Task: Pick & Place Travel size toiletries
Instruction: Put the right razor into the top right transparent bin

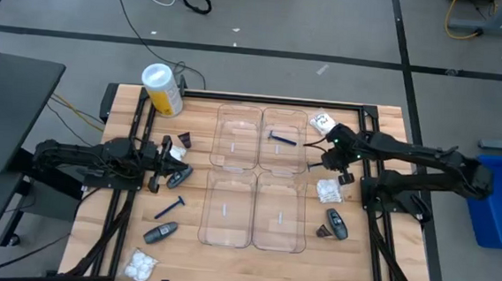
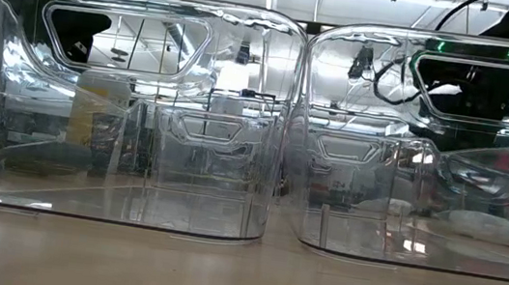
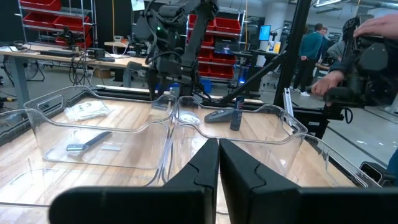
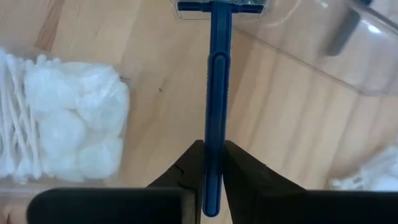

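Right tool [image 4: 211, 163] clamped a blue razor [image 4: 214, 93]
Its wrist view showed this; left tool [image 3: 217, 163] waited, fingers together, holding nothing, over the bench [image 1: 225, 263].

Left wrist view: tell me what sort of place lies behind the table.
Probably a robotics lab or workshop. Metal shelving with red storage bins lines the back wall, workbenches carry equipment and cables, and people stand among glowing computer monitors.

bright, even overhead light | glare on clear trays [image 2: 142, 109] | shadows faint
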`<state>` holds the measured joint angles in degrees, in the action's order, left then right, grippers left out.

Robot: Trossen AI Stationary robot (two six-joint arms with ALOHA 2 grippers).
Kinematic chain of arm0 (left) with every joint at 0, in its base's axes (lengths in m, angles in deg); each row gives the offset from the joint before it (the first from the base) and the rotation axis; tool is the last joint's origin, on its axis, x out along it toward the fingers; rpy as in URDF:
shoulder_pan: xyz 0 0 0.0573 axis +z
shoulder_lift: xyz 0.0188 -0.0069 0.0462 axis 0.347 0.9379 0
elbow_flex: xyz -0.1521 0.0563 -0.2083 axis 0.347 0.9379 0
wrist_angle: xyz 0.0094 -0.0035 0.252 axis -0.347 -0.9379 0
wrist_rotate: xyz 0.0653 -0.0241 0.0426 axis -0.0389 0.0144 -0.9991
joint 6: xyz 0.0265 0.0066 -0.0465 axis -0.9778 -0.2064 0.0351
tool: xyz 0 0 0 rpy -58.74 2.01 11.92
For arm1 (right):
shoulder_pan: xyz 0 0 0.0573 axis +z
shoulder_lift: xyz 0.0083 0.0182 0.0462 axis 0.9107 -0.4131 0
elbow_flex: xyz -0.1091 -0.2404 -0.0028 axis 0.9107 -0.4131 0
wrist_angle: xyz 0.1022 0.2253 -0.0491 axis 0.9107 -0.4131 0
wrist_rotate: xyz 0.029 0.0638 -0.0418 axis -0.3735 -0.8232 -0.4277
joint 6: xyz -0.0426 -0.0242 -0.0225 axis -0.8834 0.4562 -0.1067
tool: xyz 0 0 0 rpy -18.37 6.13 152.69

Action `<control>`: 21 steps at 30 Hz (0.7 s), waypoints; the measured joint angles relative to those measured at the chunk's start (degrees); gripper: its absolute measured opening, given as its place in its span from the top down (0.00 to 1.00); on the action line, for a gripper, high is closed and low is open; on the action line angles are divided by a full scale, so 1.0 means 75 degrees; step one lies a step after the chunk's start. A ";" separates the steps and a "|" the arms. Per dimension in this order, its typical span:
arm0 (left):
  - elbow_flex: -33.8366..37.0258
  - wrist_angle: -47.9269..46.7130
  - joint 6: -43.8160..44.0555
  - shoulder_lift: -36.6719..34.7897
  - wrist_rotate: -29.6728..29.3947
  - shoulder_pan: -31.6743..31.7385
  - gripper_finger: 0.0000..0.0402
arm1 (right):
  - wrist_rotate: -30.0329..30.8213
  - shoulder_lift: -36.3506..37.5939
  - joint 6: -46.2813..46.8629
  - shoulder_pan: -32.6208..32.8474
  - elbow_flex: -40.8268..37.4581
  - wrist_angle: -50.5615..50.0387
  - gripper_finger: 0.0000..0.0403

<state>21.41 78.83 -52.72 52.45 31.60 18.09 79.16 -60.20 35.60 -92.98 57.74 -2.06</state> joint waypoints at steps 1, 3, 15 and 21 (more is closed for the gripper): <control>0.0003 0.0000 0.0000 0.0000 0.0000 -0.0003 0.94 | 0.0000 0.0084 -0.0011 -0.0061 0.0000 -0.0047 0.88; 0.0000 0.0000 0.0001 0.0003 0.0000 -0.0001 0.94 | 0.0003 0.0216 -0.0011 -0.0175 0.0000 -0.0138 0.88; 0.0003 0.0000 0.0002 0.0002 0.0000 -0.0003 0.94 | 0.0134 0.0425 0.0324 -0.0599 0.0003 0.0102 0.88; 0.0002 0.0000 0.0000 0.0000 0.0000 -0.0003 0.94 | 0.0134 0.0545 0.0757 -0.0605 0.0003 0.0845 0.88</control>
<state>21.43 78.83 -52.72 52.45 31.60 18.07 80.17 -56.11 41.27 -97.52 57.76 4.27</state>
